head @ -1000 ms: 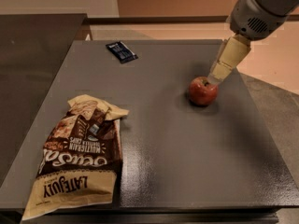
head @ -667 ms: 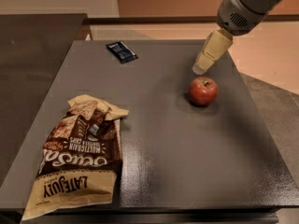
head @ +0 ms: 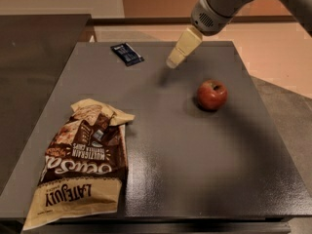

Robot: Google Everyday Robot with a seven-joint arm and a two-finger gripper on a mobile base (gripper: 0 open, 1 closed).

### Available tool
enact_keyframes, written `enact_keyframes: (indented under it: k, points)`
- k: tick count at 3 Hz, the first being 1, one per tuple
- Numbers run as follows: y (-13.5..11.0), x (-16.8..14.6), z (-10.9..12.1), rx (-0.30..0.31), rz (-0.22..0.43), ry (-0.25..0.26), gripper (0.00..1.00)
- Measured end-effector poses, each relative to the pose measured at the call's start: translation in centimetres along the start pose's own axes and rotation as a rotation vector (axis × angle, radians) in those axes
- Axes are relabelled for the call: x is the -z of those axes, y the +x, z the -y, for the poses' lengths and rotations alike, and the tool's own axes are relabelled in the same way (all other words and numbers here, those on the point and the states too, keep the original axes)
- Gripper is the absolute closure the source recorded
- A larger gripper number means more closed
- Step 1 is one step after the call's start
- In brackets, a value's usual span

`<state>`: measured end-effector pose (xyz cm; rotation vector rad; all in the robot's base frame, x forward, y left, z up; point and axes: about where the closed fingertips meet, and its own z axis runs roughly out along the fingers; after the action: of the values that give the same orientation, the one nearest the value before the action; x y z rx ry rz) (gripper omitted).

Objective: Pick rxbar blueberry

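Where the arm [head: 219, 4] reaches in from the upper right corner, its pincer [head: 173, 61] hangs over the far middle of the surface [head: 195, 169]. It is cream-coloured and tapering, with the tip slanted down and to the left. It holds nothing. Apart or together: cannot tell, since from this side it reads as one pale wedge. A rounded grey wrist housing with a small vent grille sits directly above it. There is a faint dark shadow on the surface just below and left of the tip.

The rxbar blueberry [head: 127, 53] lies left of the pincer tip, near it but clearly apart, close to the far edge of the surface. It lies flat in a dark navy wrapper with small pale print too fine to read. Its long side is set on a diagonal, upper left to lower right. Nothing touches it.

The apple [head: 212, 94] is red with a yellowish patch near the top. It sits to the right of the pincer and nearer the camera, standing upright with the stem dimple facing up. A soft shadow pools at its left side. It is well apart from the bar.

The chip bag [head: 83, 165] is large, brown and tan, and lies flat at the near left of the surface. Its crumpled open end points toward the far side, and its lettering is upside down to the camera. The bottom end reaches the near edge. It is well apart from both bar and apple.

The surface is dark grey and rectangular, with a slight sheen toward the near right. A darker counter [head: 34, 62] adjoins it on the left, and pale floor [head: 273, 48] shows beyond it on the right.
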<state>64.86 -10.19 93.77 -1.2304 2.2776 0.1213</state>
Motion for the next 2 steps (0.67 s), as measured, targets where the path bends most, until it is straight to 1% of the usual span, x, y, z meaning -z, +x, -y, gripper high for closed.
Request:
enact_keyframes:
  k: [1,2]
  points:
    - [-2.6,-2.8,-0.2,-0.066,0.007,0.007,0.00]
    - [-5.1,-5.4,-1.0,-0.107,0.002,0.008,0.00]
